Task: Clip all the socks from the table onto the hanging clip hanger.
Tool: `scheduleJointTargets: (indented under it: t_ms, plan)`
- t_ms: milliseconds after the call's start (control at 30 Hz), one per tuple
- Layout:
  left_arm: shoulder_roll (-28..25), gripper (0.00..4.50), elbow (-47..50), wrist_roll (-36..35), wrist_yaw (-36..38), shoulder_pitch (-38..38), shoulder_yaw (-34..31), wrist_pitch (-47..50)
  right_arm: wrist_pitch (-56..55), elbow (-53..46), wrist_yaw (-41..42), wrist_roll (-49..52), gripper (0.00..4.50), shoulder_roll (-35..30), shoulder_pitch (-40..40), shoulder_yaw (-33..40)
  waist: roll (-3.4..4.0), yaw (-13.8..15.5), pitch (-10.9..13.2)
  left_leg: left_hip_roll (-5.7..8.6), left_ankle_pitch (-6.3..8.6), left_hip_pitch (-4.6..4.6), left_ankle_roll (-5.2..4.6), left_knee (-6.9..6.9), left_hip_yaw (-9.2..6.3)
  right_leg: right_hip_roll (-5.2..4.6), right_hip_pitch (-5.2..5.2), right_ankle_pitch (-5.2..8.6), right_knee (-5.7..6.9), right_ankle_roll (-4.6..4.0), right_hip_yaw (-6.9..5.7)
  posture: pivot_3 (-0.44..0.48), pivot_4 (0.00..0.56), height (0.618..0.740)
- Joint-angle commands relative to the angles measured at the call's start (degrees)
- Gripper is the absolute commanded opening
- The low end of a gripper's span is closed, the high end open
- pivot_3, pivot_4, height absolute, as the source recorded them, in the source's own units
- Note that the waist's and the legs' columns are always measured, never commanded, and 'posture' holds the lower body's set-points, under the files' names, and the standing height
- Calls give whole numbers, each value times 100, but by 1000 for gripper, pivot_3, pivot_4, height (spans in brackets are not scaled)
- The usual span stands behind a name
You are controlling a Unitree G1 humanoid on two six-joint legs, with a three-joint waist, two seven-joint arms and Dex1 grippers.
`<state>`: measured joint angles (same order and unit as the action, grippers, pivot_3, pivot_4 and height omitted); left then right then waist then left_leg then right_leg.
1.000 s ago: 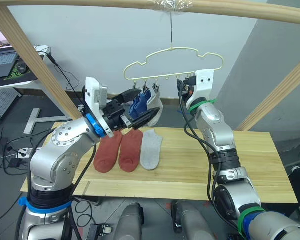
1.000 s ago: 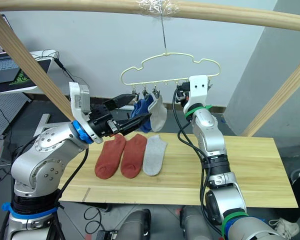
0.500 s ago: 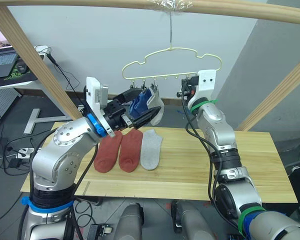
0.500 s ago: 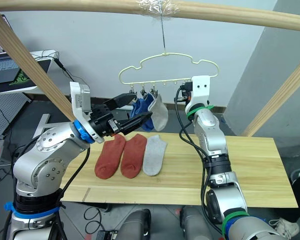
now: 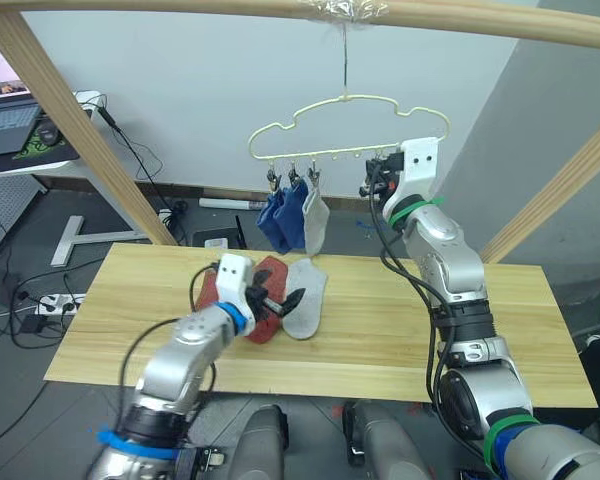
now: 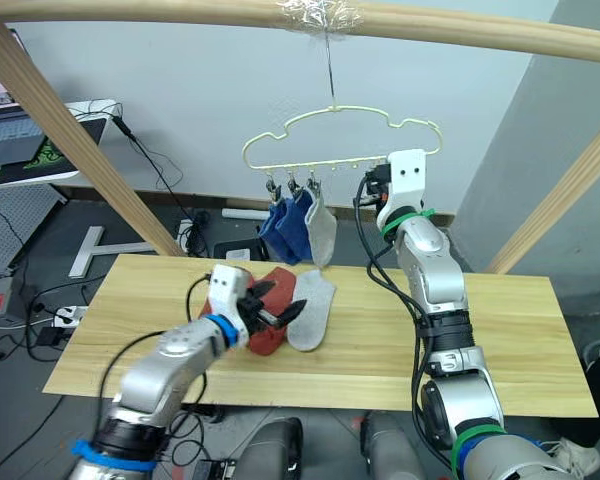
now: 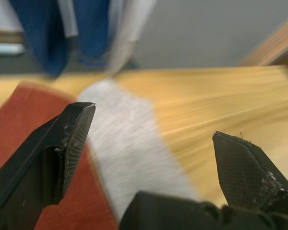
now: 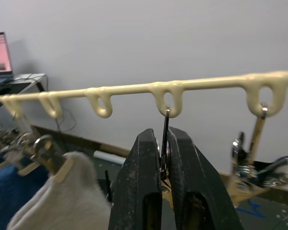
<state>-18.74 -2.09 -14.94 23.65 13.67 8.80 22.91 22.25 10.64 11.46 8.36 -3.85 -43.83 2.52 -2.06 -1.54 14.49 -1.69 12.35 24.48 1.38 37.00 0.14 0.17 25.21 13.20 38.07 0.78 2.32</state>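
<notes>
Table (image 5: 400,330): two red socks (image 5: 270,285) and one grey sock (image 5: 305,300) lie on it. Hanger (image 5: 345,125) above holds two blue socks (image 5: 285,215) and a grey one (image 5: 316,220). My left claw (image 5: 280,299) hovers spread over the lying socks. My right claw (image 8: 162,191) pinches a clip (image 8: 165,143).

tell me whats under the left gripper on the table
Under the open left gripper lie a rust-red sock and a light grey sock flat on the table. A second red sock is mostly covered by the gripper.
</notes>
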Motion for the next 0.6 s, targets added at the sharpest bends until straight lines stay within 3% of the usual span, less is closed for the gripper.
scheduleJointTargets:
  t_ms: [33, 333, 500, 600]
  plan:
    - [300, 4500, -689, 433, -44, 400, 148, -723, 192, -498, 11, 105, 9, -13, 72, -18, 0, -9, 1, 2, -1, 1, -1, 0, 1, 0, -1, 0, 1, 1, -1, -30, 267, 740]
    - [924, 4500, -3585, 1449, -156, 1639, 426, -1817, 549, -837, -56, 93, 9, -23, 209, -20, 0, -51, 1, 2, 0, 3, -2, -3, 11, 23, 1, 10, -3, 26, -3, -59, 285, 740]
    - [890, 4500, -4196, 1775, 61, 1754, 550, -1857, 630, -882, -66, 93, 9, -30, 190, -2, 0, -82, 1, 0, 0, 3, -3, -6, 5, 23, 0, 11, -2, 29, -3, -69, 286, 740]
    - [840, 3956, -4166, 1805, 116, 1672, 452, -1849, 667, -873, -66, 115, 0, -42, 174, 38, 0, -101, 1, 0, 0, 0, -3, -3, 6, 23, -3, 12, -1, 29, -3, -70, 284, 740]
